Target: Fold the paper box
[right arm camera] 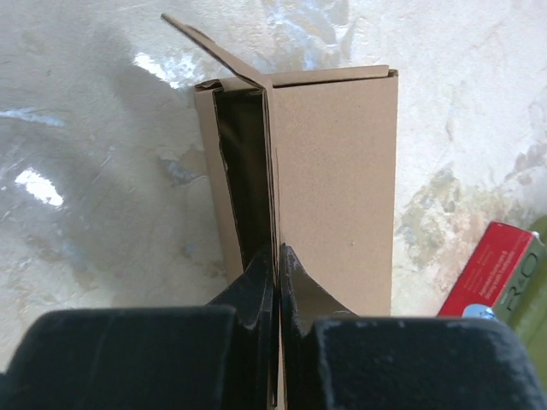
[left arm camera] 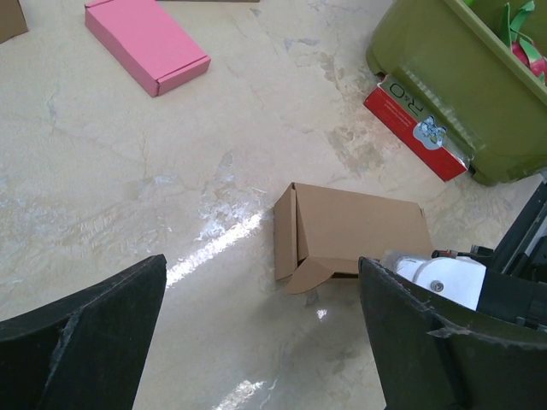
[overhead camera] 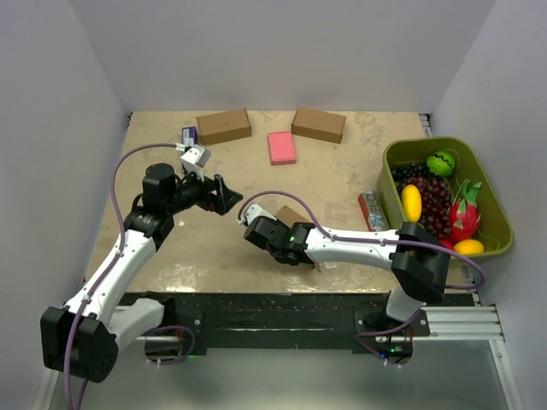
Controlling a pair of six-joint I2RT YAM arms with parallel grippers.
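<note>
The paper box (right arm camera: 335, 171), a slim package of plain brown cardboard, is seen lying flat on the mottled table (left arm camera: 128, 179) to the left of the green bin (left arm camera: 427, 73), apart from it, with a red packet (left arm camera: 412, 121) lodged between the two. In the right wrist view its long axis is shown running straight away from the right gripper (right arm camera: 278, 286). From overhead the box is mostly hidden beneath the right arm. Its top panel is smooth and unprinted. One long side is left gaping, a dark interior being exposed along the seam. At the end farther from the bin a loose flap is splayed outward, and a curved tab is seen jutting from the corner in the left wrist view. The right gripper is clenched on the thin upright edge of the box at its near end, the card being pinched between the black fingertips. The left gripper (left arm camera: 261, 265) is held above the table on the side of the box away from the bin, its claws spread wide with nothing between them
</note>
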